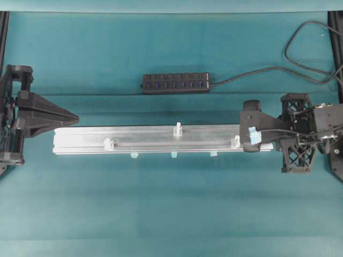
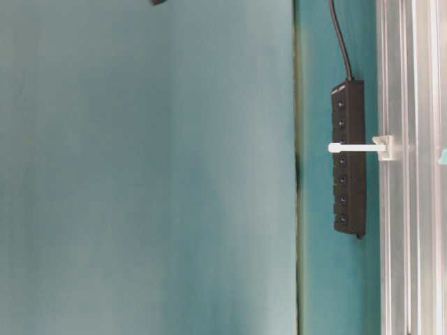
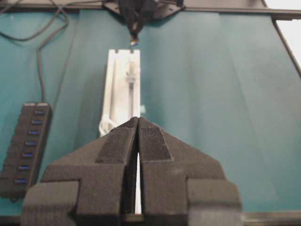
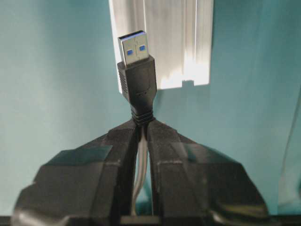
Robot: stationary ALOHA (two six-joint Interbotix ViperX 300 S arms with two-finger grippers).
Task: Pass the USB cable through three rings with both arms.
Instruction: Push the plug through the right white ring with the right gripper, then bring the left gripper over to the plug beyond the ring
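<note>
**Right claw grips the plug at the rail's end**

The right claw [image 4: 142, 123] is clamped on the USB cable [image 4: 137, 70] just behind its plug, silver tip pointing toward the aluminium rail [image 1: 144, 140]. The left claw [image 3: 138, 120] is pressed together, holding nothing, just off the rail's opposite end. The three rings [image 1: 178, 128] stand unthreaded along the rail.
</note>
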